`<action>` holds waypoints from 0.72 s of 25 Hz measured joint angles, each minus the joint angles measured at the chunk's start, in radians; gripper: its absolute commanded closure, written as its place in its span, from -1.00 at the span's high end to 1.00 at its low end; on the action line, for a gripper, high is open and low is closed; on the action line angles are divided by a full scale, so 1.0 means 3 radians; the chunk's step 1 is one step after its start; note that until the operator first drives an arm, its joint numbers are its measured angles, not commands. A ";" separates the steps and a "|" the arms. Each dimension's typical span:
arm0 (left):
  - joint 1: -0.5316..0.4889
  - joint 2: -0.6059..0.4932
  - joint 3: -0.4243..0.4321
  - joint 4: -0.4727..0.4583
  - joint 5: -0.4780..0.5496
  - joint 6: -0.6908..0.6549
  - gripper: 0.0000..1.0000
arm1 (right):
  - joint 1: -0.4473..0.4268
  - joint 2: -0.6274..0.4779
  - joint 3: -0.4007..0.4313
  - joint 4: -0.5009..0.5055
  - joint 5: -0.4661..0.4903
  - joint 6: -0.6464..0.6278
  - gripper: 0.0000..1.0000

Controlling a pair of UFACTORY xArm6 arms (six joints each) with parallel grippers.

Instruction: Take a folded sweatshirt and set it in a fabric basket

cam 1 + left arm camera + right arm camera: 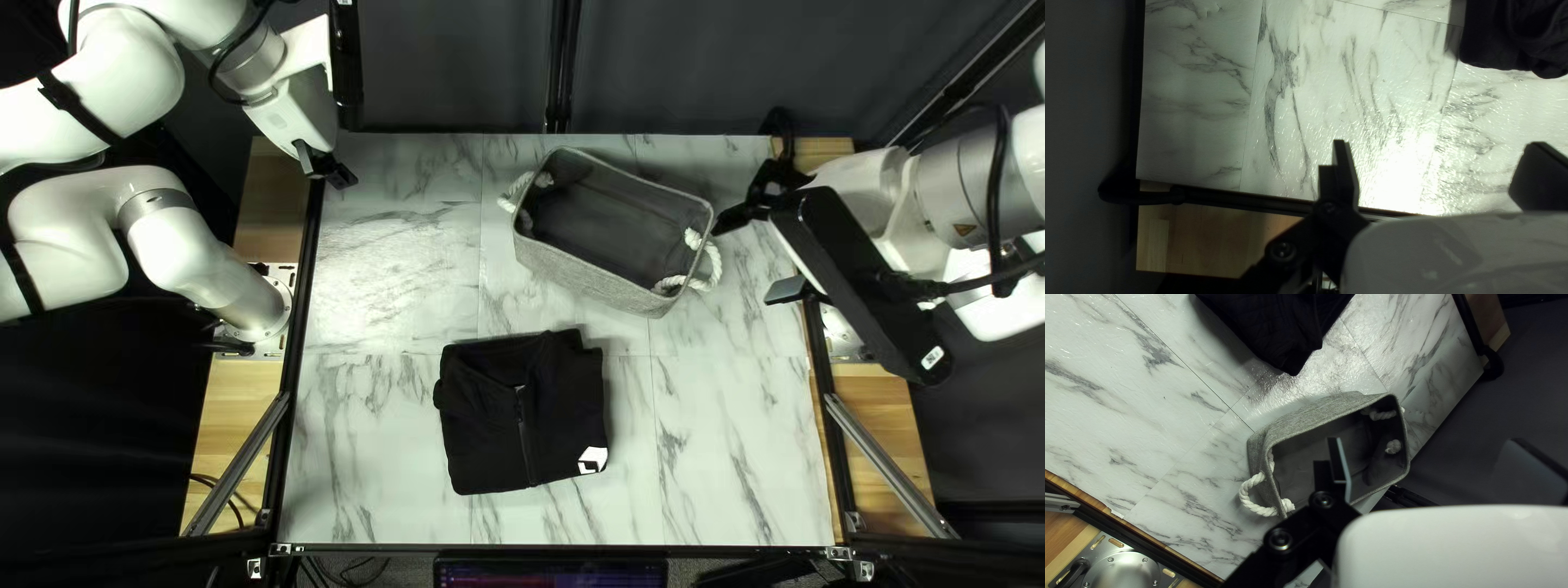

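The folded black sweatshirt [490, 436] lies flat on the table, its zipper facing up. Behind it stands the grey fabric basket [593, 278] with white rope handles, upright and open-topped. My left gripper [327, 172] hangs over the table's far left corner, away from both. My right gripper [765, 254] is just right of the basket. In the left wrist view my left gripper [1437, 169] is open and empty, the sweatshirt [1513, 38] far ahead. The right wrist view shows my right gripper [1426, 464] open, the basket [1317, 419] beyond one finger and the sweatshirt [1268, 326] farther off.
Marble-patterned table [381, 446] surface surrounds the sweatshirt and basket. Dark rails run along its edges, with wooden strips [234, 419] outside them at both sides. A dark curtain [675, 65] hangs behind the far edge. A screen [550, 572] sits below the near edge.
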 measured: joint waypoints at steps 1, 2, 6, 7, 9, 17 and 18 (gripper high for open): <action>-0.0092 -0.0018 0.0018 0.0009 0.0015 -0.0112 1.00 | 0.0033 0.0095 -0.0034 -0.0027 -0.0005 0.0027 1.00; -0.0180 -0.0034 0.0039 0.0019 0.0022 -0.0210 1.00 | 0.0052 0.0197 -0.0068 -0.0044 -0.0022 0.0042 1.00; -0.0619 -0.0147 0.0238 0.0060 -0.0037 -0.0666 1.00 | 0.0101 0.0533 -0.0135 -0.0069 -0.0155 0.0091 1.00; -0.0732 -0.0159 0.0304 0.0066 -0.0091 -0.0764 1.00 | 0.0120 0.0585 -0.0123 -0.0071 -0.0184 0.0123 1.00; -0.0958 -0.0149 0.0432 0.0069 -0.0243 -0.0938 1.00 | 0.0145 0.0619 -0.0037 -0.0064 -0.0256 0.0173 1.00; -0.1731 -0.0123 0.0919 -0.0006 -0.0874 -0.1497 1.00 | 0.0037 0.0517 0.0374 0.0115 -0.0660 0.0167 1.00; -0.1831 -0.0102 0.0954 -0.0017 -0.0946 -0.1560 1.00 | 0.0001 0.0504 0.0457 0.0152 -0.0734 0.0155 1.00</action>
